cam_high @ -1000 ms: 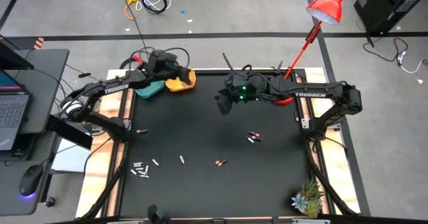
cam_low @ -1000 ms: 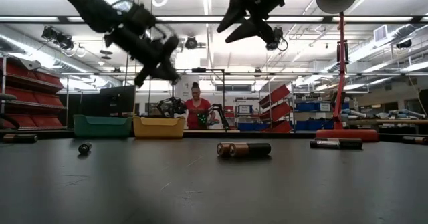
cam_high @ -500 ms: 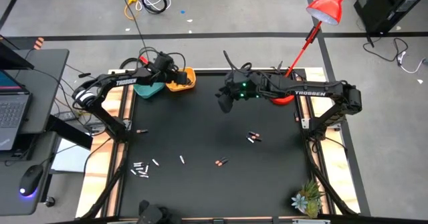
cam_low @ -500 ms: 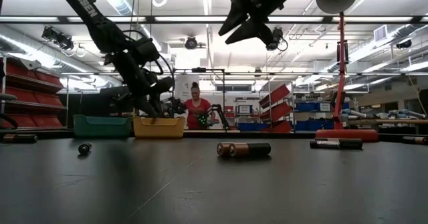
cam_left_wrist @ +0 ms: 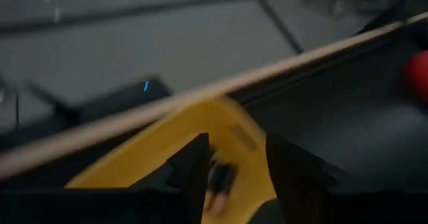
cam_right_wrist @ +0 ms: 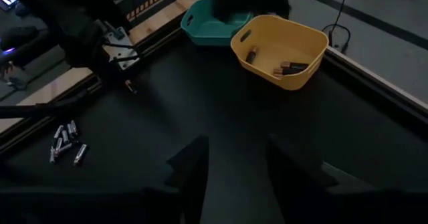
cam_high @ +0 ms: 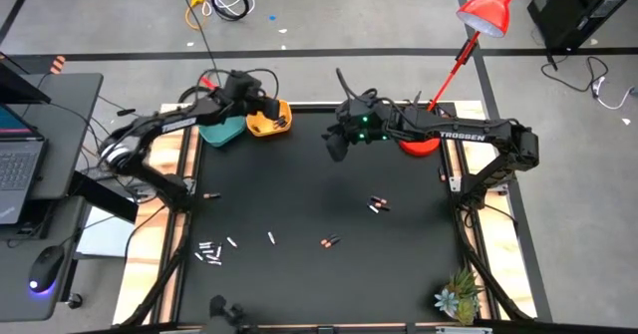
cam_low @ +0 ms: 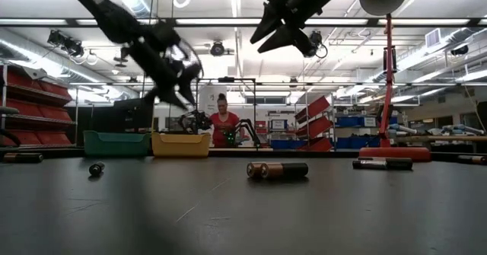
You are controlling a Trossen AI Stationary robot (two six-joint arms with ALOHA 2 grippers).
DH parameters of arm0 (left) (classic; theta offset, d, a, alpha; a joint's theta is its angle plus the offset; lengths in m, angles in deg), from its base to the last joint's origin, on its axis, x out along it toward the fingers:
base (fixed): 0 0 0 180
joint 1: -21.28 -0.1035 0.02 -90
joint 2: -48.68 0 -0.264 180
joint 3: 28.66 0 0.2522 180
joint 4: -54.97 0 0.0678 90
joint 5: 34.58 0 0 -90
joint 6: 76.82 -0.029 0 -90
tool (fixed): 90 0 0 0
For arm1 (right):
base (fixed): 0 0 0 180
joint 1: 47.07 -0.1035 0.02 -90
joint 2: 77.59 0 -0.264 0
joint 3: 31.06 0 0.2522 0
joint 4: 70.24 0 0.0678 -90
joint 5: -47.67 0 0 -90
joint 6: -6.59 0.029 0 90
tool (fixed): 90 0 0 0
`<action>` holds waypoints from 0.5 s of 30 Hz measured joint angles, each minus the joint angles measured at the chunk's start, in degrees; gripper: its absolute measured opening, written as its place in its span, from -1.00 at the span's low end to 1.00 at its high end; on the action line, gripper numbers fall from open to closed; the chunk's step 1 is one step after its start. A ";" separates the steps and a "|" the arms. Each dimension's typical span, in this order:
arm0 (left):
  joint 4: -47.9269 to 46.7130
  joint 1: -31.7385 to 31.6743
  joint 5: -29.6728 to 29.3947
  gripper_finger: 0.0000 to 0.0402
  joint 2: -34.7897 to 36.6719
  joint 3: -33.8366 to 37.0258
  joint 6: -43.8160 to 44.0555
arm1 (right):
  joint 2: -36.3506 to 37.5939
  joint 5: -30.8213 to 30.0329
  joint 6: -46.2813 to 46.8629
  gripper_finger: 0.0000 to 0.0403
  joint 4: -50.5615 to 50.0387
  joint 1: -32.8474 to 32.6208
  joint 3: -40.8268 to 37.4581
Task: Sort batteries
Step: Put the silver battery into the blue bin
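At the left of the table the left gripper (cam_high: 261,108) hangs over the yellow bowl (cam_high: 271,121), which sits at the far edge just beside the teal bowl (cam_high: 221,133). Its fingers (cam_left_wrist: 194,167) stand apart with nothing clamped between them, and a dark battery with a copper end (cam_left_wrist: 219,182) shows through the gap, lying in the bowl; that suits a drop into the bowl for the dark kind. The two bowls side by side look set out so each kind gets its own place. Nearer the front left, a cluster of whitish batteries (cam_high: 208,252) lies loose on the black table (cam_high: 299,184), with single ones (cam_high: 270,237) just to its right. Further right are a small group of dark and whitish batteries and a pair (cam_high: 377,205) near the middle. Above them, well off the surface, the right gripper (cam_high: 336,145) hovers open and empty, probably waiting its turn over the unsorted ones.
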 joint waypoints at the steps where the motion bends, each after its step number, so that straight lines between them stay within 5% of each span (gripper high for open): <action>1: -0.35 0.67 0.02 -0.22 2.07 -0.04 -1.14 | 0.00 0.00 0.02 -0.22 0.01 0.00 0.00; 9: -23.81 12.96 0.07 -0.21 20.94 0.13 -7.53 | 0.00 0.84 1.00 -0.22 0.13 0.00 0.00; 15: -49.10 23.96 2.08 -0.21 28.48 0.20 4.27 | -0.10 0.91 0.36 -0.22 0.35 0.00 -0.02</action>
